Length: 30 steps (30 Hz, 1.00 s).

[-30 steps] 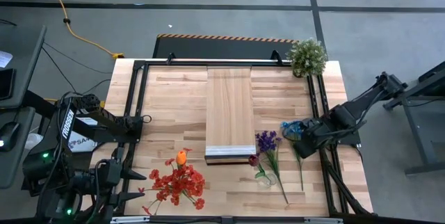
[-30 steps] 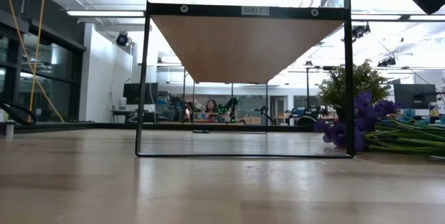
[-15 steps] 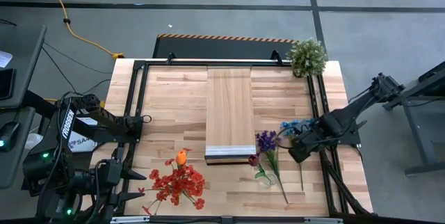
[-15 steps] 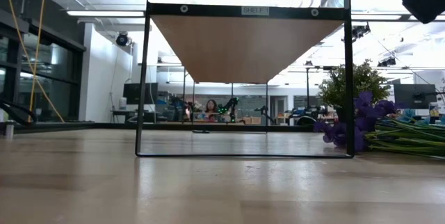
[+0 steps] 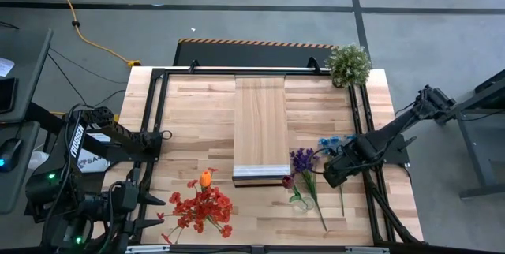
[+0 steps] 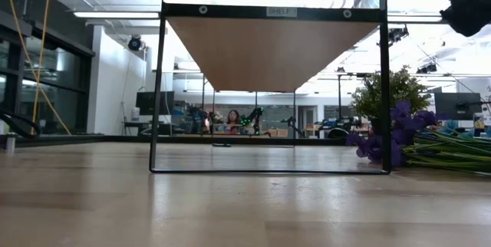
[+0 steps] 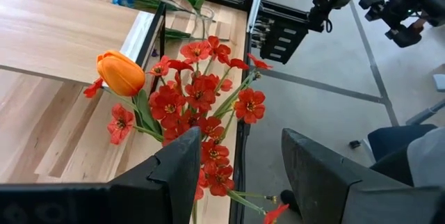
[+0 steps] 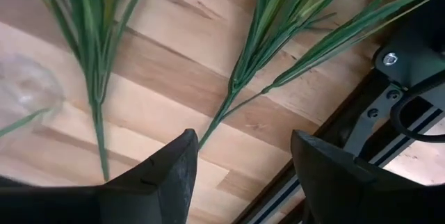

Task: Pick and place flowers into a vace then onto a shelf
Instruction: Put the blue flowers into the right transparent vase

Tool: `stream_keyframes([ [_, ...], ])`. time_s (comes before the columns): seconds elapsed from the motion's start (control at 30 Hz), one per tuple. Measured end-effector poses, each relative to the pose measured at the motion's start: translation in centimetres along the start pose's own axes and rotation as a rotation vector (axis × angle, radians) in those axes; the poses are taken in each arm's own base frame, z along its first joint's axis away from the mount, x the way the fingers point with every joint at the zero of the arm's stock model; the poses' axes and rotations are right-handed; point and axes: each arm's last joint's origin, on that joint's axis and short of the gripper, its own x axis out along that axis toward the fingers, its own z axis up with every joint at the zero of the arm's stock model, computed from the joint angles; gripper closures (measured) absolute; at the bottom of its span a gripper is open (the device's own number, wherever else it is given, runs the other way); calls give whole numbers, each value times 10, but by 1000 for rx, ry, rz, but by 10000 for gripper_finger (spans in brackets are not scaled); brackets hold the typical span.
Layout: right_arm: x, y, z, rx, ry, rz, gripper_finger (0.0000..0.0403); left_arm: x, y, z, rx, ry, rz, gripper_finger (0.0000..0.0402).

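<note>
Right claw [image 5: 334, 172]: gaping empty, hovering over green stems [image 8: 240, 92] beside shelf [image 5: 260, 128].
Left claw [image 7: 240, 175]: gaping, idling by red flowers [image 7: 201, 106].
Risk: thin stems slipping, dragging vase [image 5: 300, 201] over.

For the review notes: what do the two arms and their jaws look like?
Both arms are dark, jointed, with black cables. The left arm carries white lettering; its elbow and wrist show small green lights. The right arm is plain black. Each wrist view shows two broad, dark, matte jaws.

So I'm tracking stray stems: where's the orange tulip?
High view: the orange tulip lies on the table's left front, atop the red flowers, just left of the shelf front edge.
</note>
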Motion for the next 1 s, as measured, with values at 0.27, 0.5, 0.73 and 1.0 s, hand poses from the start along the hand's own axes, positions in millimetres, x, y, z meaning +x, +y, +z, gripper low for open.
stream_keyframes([
  [0.27,5,4,1,6,-11,-30,177,0,0,0,0,6,-2,169],
  [0.5,5,3,3,-57,-77,-32,186,0,-1,-1,-10,24,-10,169],
  [0.73,5,-1,3,-32,-78,-76,186,0,-1,-1,-10,24,-10,169],
  [1.0,27,-7,5,-8,0,-85,191,0,-1,-1,-9,24,-10,169],
])
